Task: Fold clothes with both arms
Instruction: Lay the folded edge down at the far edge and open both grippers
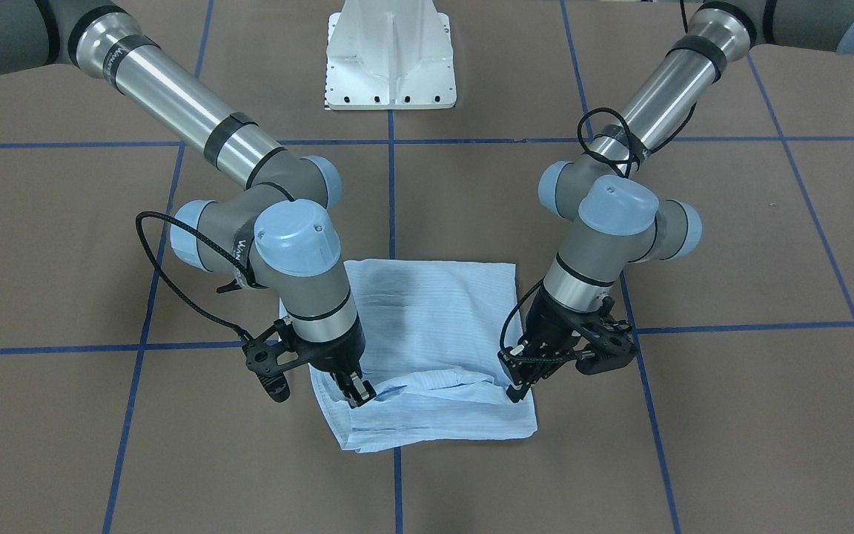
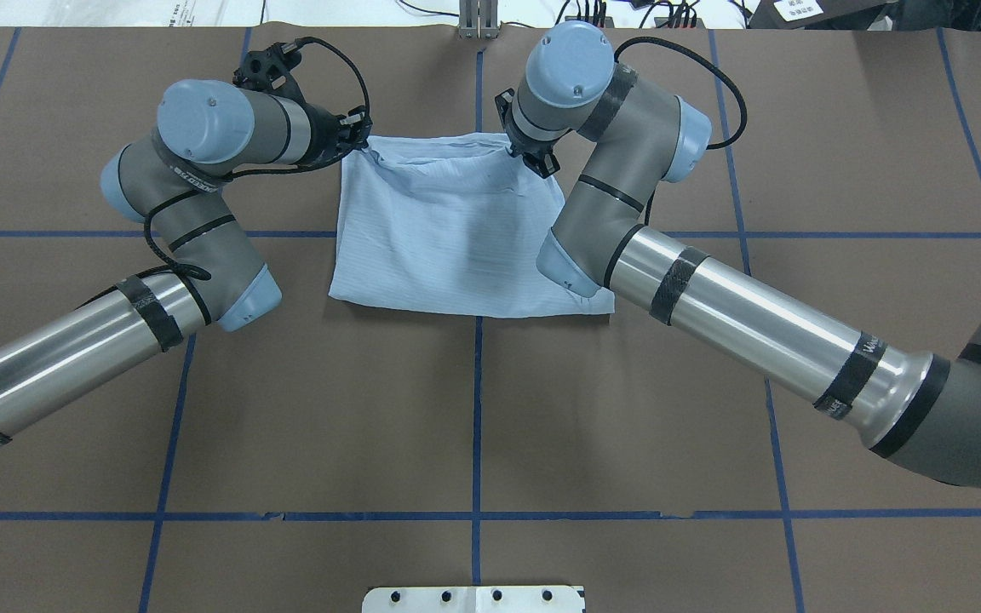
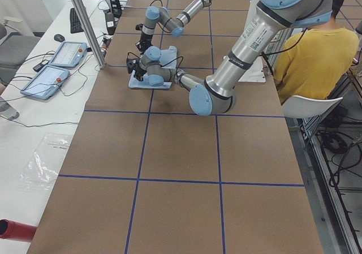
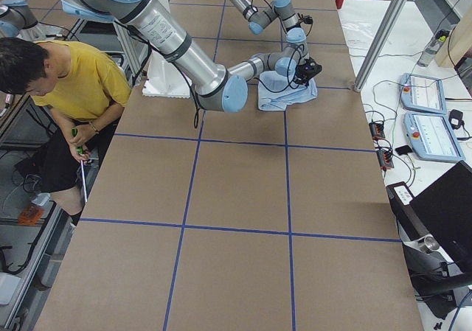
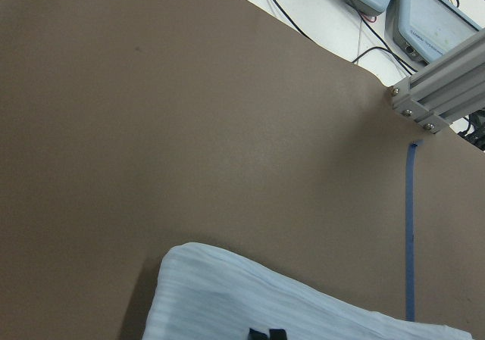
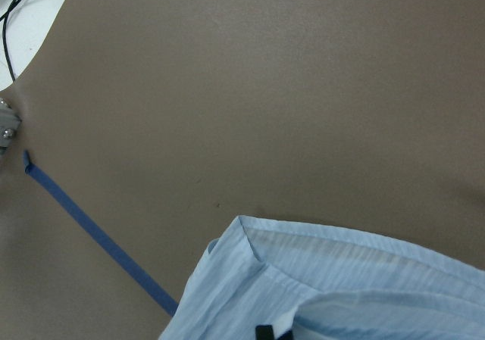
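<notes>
The light-blue striped shirt (image 1: 434, 319) lies folded into a rough rectangle on the brown table (image 2: 456, 409). Both grippers are at its edge farthest from the robot. My left gripper (image 1: 517, 387) is shut on that edge at one corner; in the overhead view it is at the shirt's upper left (image 2: 364, 136). My right gripper (image 1: 359, 393) is shut on the same edge at the other corner (image 2: 533, 157). The pinched layer is raised slightly and wrinkled between them. The wrist views show the shirt (image 5: 227, 294) (image 6: 341, 272) just beyond closed fingertips.
The white pedestal base (image 1: 390, 59) stands at the robot's side of the table. Blue tape lines (image 2: 477, 409) grid the brown surface. An aluminium post (image 5: 439, 90) and control pendants stand past the far edge. A seated person in yellow (image 4: 74, 80) is beside the table.
</notes>
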`<state>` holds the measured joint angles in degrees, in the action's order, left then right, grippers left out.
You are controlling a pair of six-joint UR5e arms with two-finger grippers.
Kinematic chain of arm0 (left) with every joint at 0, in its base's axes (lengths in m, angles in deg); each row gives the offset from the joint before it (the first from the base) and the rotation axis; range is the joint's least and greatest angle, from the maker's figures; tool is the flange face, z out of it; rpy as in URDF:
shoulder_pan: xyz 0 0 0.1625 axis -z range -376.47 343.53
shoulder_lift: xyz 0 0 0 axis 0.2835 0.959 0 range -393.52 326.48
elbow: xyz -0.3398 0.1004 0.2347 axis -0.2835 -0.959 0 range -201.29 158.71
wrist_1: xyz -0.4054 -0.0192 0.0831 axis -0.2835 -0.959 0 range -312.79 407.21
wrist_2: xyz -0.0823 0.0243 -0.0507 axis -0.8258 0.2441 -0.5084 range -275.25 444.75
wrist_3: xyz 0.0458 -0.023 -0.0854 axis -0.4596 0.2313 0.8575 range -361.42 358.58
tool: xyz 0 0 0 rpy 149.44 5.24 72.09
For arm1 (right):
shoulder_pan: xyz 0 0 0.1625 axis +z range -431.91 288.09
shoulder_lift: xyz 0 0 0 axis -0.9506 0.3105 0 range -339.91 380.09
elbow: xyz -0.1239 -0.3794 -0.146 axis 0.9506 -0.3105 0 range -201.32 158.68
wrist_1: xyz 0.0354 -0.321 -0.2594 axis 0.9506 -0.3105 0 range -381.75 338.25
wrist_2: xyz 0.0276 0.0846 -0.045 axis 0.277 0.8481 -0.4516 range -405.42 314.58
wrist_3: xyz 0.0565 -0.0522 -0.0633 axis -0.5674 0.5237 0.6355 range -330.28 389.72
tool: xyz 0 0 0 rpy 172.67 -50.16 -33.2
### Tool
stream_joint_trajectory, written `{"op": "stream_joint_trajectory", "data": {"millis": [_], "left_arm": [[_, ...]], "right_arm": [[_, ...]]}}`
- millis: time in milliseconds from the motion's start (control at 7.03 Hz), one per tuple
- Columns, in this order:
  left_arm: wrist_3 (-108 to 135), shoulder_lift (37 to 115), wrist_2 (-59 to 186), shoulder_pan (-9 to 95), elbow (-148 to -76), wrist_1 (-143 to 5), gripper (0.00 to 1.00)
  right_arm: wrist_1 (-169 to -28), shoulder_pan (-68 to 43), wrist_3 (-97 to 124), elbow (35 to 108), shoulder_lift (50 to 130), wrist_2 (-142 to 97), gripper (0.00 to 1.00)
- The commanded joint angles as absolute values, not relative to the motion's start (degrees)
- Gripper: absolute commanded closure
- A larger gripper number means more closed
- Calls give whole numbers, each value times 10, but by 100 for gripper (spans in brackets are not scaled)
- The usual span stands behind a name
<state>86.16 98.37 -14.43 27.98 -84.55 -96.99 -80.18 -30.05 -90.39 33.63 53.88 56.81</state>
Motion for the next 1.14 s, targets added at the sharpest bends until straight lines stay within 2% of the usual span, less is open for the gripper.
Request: {"op": "stream_joint_trajectory", "data": {"millis": [0,142,284,427,569,711,995], "left_arm": [[846,984,-144,287,-834,-975,100],[844,984,-143,289,-831,-975,100],[835,984,-143,291,-828,-975,100],[833,984,-143,291,-828,-975,91],[829,984,-143,291,-827,-974,49],[799,984,-143,296,-816,-975,43],[755,982,-148,319,-805,-974,42]], "right_arm": [[-797,-299,-894,321,538,565,100],[-797,-299,-893,321,538,564,100],[-797,-299,-893,321,538,564,87],[-791,-301,-889,320,538,562,2],[-790,-301,-885,320,541,562,0],[-790,-296,-846,322,549,564,0],[-790,-276,-767,333,581,569,0]]}}
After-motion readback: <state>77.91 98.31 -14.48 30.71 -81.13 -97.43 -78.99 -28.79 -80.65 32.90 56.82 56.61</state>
